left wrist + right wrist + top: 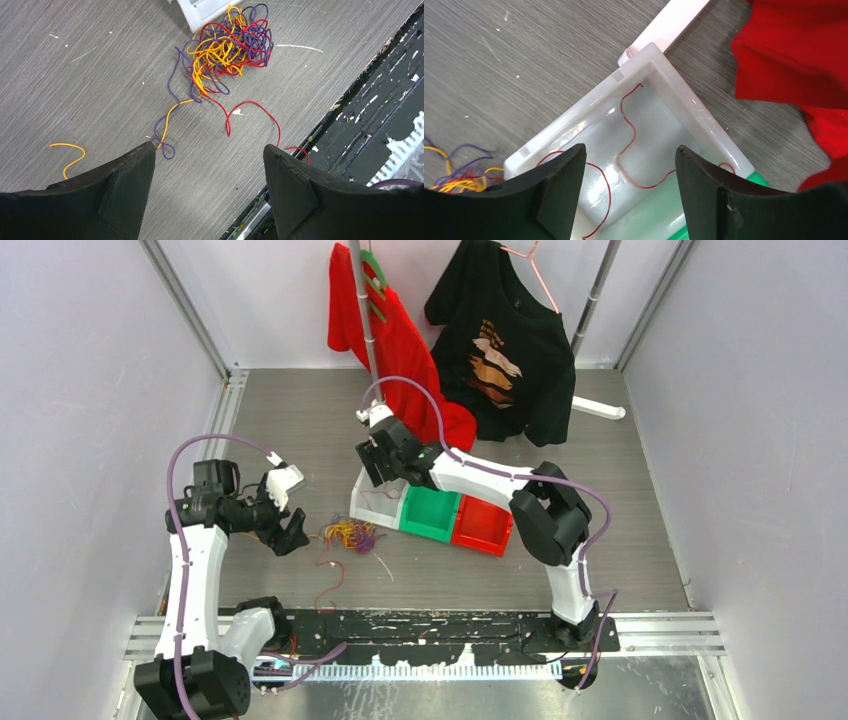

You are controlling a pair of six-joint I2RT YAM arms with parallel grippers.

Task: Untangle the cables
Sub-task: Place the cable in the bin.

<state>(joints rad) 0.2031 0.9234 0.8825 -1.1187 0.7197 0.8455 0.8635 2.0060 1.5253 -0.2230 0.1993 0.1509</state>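
We are holding our left gripper point(209, 147) open and empty just short of the tangle of cables point(230, 45), which is lying straight ahead against the white bin point(689, 105), so this arm is the nearer one. Our right gripper point(630, 148) is hanging open and empty over that bin, where loose red cable point(629, 140) is lying. The green bin point(430, 512) and red bin point(482, 525) beside it are looking empty.

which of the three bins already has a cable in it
The white bin, under the right gripper: a red cable lies inside. The green bin and red bin look empty.
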